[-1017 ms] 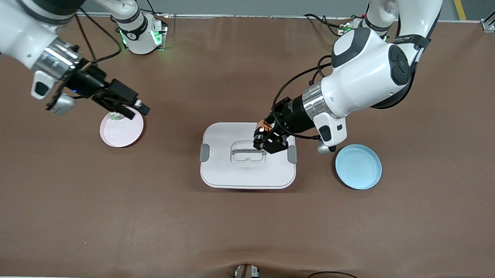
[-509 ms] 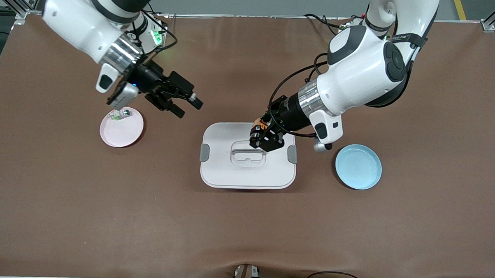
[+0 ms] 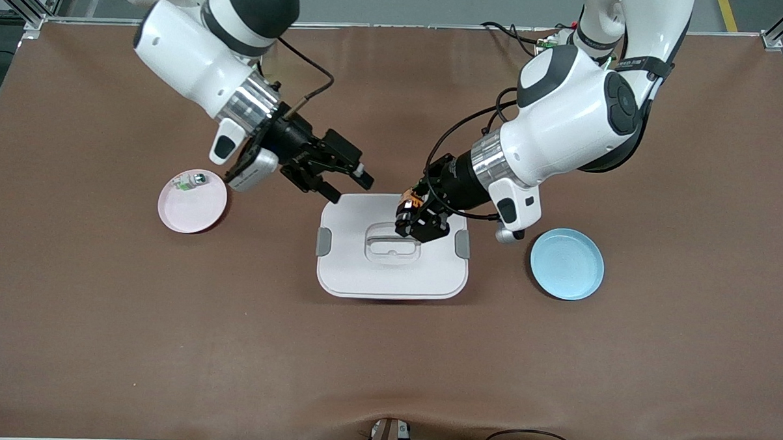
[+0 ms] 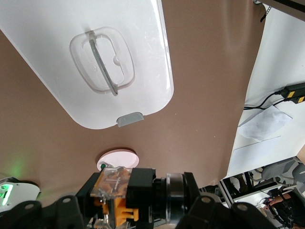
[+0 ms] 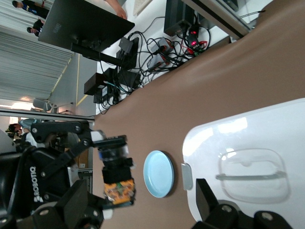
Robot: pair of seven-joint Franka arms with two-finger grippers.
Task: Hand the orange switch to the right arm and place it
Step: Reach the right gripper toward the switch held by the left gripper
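The orange switch (image 3: 410, 200) is a stubby black part with an orange end. My left gripper (image 3: 410, 213) is shut on it and holds it over the white lid (image 3: 389, 272), above the lid's clear handle. In the left wrist view the switch (image 4: 116, 187) sits between my left gripper's fingers (image 4: 119, 202). My right gripper (image 3: 350, 187) is open and empty, over the lid's edge toward the right arm's end, a short gap from the switch. In the right wrist view the switch (image 5: 117, 185) shows between the open right gripper's fingers (image 5: 143, 210), farther off.
A pink plate (image 3: 193, 210) with a small silver-and-green part (image 3: 188, 181) lies toward the right arm's end. A blue plate (image 3: 566, 263) lies beside the lid toward the left arm's end. Bare brown table surrounds them.
My right arm has swung from over the pink plate to the lid's edge, close to the switch. My left gripper has shifted slightly with the switch.
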